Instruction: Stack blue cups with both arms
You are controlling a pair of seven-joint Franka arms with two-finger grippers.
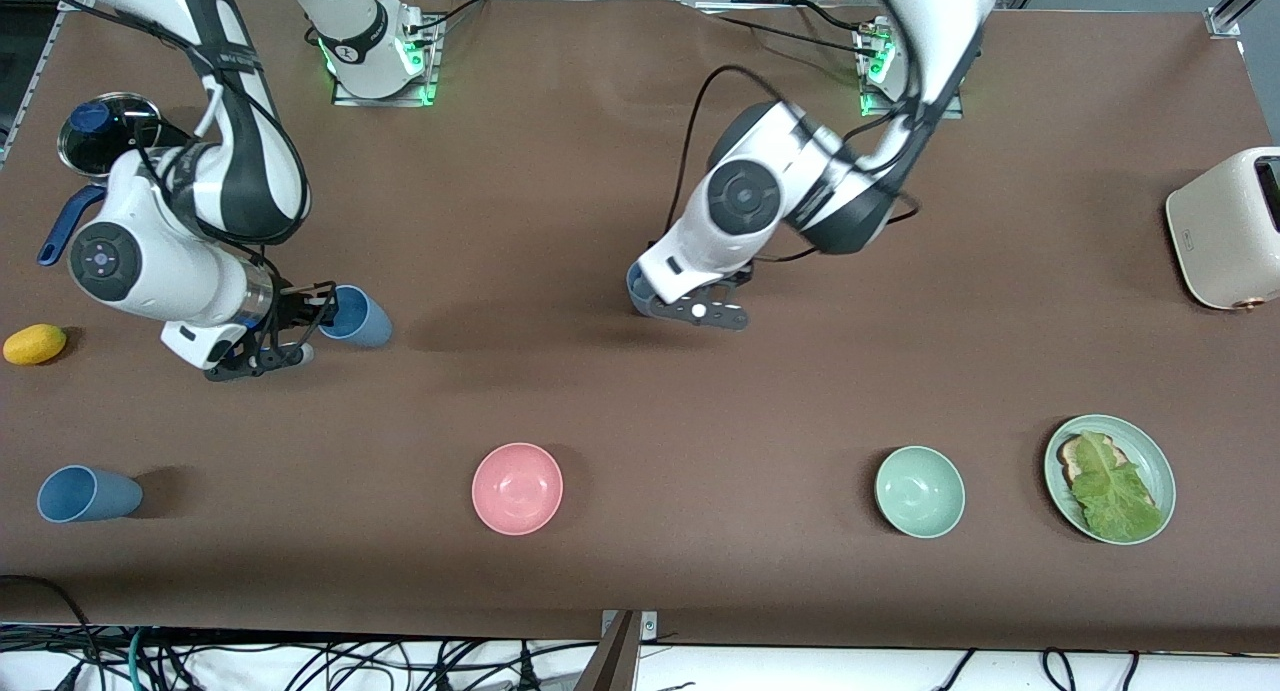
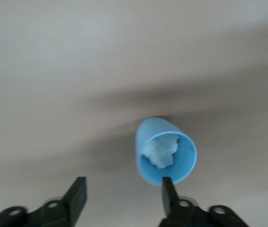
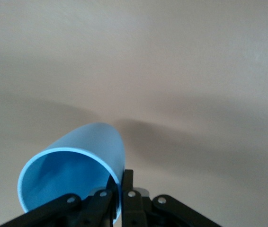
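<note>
My right gripper (image 1: 320,318) is shut on the rim of a mid-blue cup (image 1: 360,317), one finger inside and one outside. It holds the cup tilted over the table at the right arm's end. The right wrist view shows the cup (image 3: 72,172) pinched in that gripper (image 3: 120,189). My left gripper (image 1: 692,309) is open, high over the middle of the table. A paler blue cup (image 1: 635,289) peeks out beside it. In the left wrist view this cup (image 2: 166,150) holds something white, and my left gripper (image 2: 124,189) has one fingertip (image 2: 168,185) at its rim. A third blue cup (image 1: 86,493) lies on its side.
A pink bowl (image 1: 517,488), a pale green bowl (image 1: 919,491) and a green plate (image 1: 1155,461) with toast and lettuce stand nearer the front camera. A cream toaster (image 1: 1225,229) is at the left arm's end. A yellow fruit (image 1: 35,344) and a pot (image 1: 100,131) are at the right arm's end.
</note>
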